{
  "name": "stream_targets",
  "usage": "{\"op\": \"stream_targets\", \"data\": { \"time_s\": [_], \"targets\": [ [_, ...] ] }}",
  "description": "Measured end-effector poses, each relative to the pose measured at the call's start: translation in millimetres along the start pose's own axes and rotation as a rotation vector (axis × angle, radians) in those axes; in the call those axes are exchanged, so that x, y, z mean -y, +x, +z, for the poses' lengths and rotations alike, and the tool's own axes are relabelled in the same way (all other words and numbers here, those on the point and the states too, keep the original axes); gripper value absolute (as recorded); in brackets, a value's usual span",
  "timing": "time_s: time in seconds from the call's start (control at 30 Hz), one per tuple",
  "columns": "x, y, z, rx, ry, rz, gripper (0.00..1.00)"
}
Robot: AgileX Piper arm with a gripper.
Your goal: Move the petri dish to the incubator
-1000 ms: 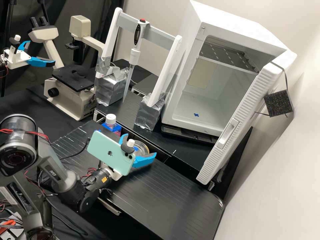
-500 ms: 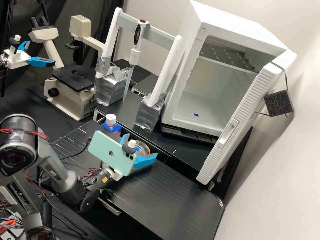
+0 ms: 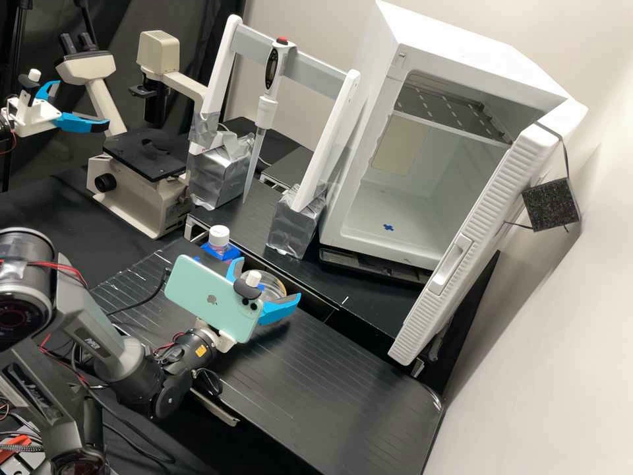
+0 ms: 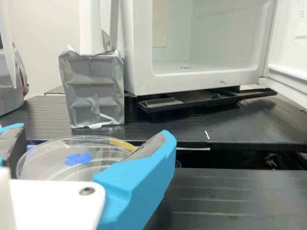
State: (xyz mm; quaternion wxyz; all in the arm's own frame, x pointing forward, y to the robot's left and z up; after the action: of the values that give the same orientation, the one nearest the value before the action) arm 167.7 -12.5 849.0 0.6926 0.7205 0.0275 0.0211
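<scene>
In the high view my gripper [image 3: 266, 282] is over the black bench behind the green phone, its blue fingers closed around the clear petri dish [image 3: 273, 288]. Seen from the wrist, the gripper [image 4: 91, 138] has a grey-padded finger on either side of the round petri dish [image 4: 100, 151], which carries a blue patch and a yellowish piece at its rim. The white incubator [image 3: 359, 239] stands at the back right with its door open; a blue mark lies on its inner floor. Its front edge [image 4: 192, 79] also rises beyond the dish in the wrist view.
A white-capped bottle [image 3: 219, 237] stands just behind the gripper. Further back are the pipette stand [image 3: 293, 227] with foil-wrapped feet and a microscope [image 3: 142, 191]. The incubator door [image 3: 461, 264] juts forward at the right. A raised black shelf [image 3: 356, 300] fronts the incubator.
The gripper and the petri dish first shifted slightly right, then moved together to the left and a little upward in the high view. The arm's links swung left too.
</scene>
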Motion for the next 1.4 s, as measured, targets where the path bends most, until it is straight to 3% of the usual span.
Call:
{"op": "stream_targets", "data": {
  "time_s": [0.3, 0.33, 0.47, 0.5, 0.83, 1.33, 1.37, 1.4],
  "targets": [
    [2.0, 1.7, 3.8, 0.005, 0.022, -0.010, 0.00],
    [2.0, 1.7, 4.0, 0.005, 0.023, -0.011, 1.00],
    [2.5, 1.7, 3.5, 0.000, 0.016, -0.016, 1.00],
    [2.3, 1.2, 4.1, 0.004, 0.017, -0.013, 0.00],
    [-2.0, -6.5, 2.6, 0.005, -0.014, 0.001, 0.00],
    [-4.6, -9.4, 3.3, 0.026, -0.014, 0.011, 0.00],
    [-4.6, -9.4, 3.3, 0.026, -0.014, 0.011, 1.00],
    [-4.6, -9.4, 3.3, 0.026, -0.014, 0.011, 1.00]
  ]
}}
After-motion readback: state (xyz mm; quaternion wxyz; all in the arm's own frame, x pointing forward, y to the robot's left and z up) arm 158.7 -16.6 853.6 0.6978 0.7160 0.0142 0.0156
